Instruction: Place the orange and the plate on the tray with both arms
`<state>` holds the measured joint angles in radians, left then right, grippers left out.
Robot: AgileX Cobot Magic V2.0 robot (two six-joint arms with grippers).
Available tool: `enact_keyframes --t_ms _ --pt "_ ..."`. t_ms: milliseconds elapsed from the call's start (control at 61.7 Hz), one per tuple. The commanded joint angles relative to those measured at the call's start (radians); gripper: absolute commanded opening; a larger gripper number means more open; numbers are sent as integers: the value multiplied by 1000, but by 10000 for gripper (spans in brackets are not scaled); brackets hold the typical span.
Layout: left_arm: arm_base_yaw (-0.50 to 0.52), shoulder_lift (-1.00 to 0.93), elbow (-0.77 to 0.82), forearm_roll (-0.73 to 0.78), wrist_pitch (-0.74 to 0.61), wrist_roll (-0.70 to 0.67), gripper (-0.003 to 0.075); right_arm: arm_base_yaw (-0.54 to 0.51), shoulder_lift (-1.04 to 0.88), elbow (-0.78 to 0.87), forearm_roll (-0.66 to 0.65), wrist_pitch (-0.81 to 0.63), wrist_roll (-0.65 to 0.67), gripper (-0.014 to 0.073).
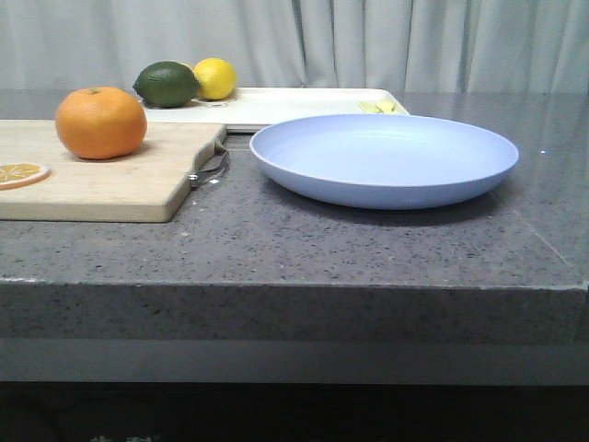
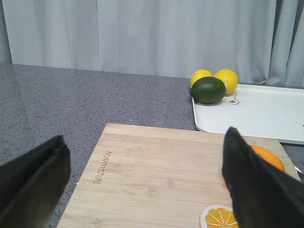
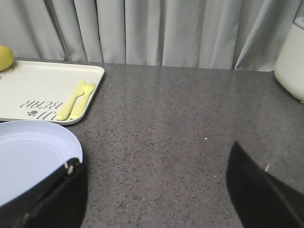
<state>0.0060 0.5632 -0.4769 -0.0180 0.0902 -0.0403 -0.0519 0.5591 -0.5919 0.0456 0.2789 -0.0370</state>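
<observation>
Whole round bright orange fruit (image 1: 100, 122) at upper left of the front view, resting on a light wooden cutting board with a metal handle (image 1: 110, 180), a flat orange slice (image 1: 20, 173) lying nearer the left edge of the same board. Large shallow pale lavender-blue plate (image 1: 385, 158) right of centre, sitting on the speckled grey stone counter (image 1: 304, 249), just beside the board's handle. Flat cream-white rectangular tray (image 1: 285, 104) behind both, toward the top of the frame, carrying a dark green lime (image 1: 167, 84), a yellow lemon (image 1: 214, 78) and pale yellow plastic cutlery (image 1: 381, 107) at its right end. Pleated grey curtain (image 1: 368, 41) across the back.

Left black gripper (image 2: 142, 190) in the left wrist view: dark fingers (image 2: 33, 180) spread wide at the lower corners, nothing between them, bare board in the gap, the orange partly hidden behind the right-hand finger.

Right black gripper (image 3: 156, 190) in the right wrist view: likewise gaping wide and holding nothing, bare counter in the gap, the plate's edge at lower left beside one finger, whether touching cannot be told.
</observation>
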Motion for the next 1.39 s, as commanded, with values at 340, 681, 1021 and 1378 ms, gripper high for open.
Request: enact_keyframes --t_ms 340,681,1021,1378 --pt "-15 66 -45 -44 -109 -9 606 -5 6 -40 1 -101 -8 641" --pt "-162 512 -452 -60 300 -9 606 -5 6 -40 1 -125 -8 641" --pt "-322 945 -964 -62 722 -7 602 -5 6 -40 1 -125 -8 641" --pt "-340 1154 -1153 -4 855 2 602 -5 6 -40 1 -125 -8 641"
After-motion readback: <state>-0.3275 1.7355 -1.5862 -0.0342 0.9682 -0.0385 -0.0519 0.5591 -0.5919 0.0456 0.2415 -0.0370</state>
